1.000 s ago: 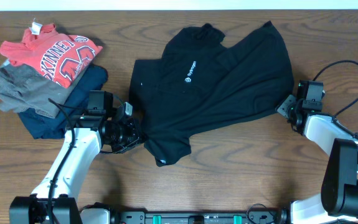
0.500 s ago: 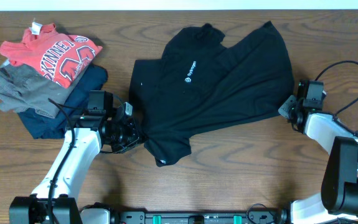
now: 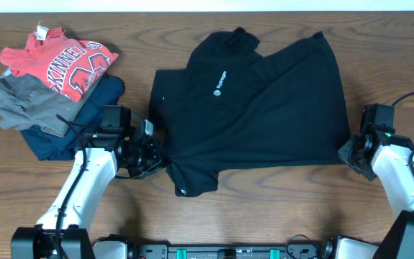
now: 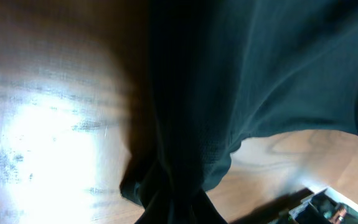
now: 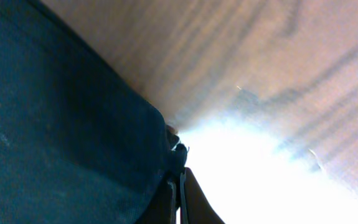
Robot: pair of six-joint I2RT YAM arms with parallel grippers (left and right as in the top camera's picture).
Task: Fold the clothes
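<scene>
— Where is the black shirt (image 3: 257, 101)?
— Spread on the table (image 3: 286, 208), logo up.
— And the grippers?
— Left gripper (image 3: 155, 152) pinches its lower-left edge; right gripper (image 5: 177, 180) clamps the lower-right corner.

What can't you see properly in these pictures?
- Left gripper: overhead its fingertips hide under its own body; in the left wrist view black garment fills much of the frame, so open or shut is unclear.
- Table: right wrist view, glare whitens it.
- Navy garment: overhead, mostly covered by red shirt and grey garment.
</scene>
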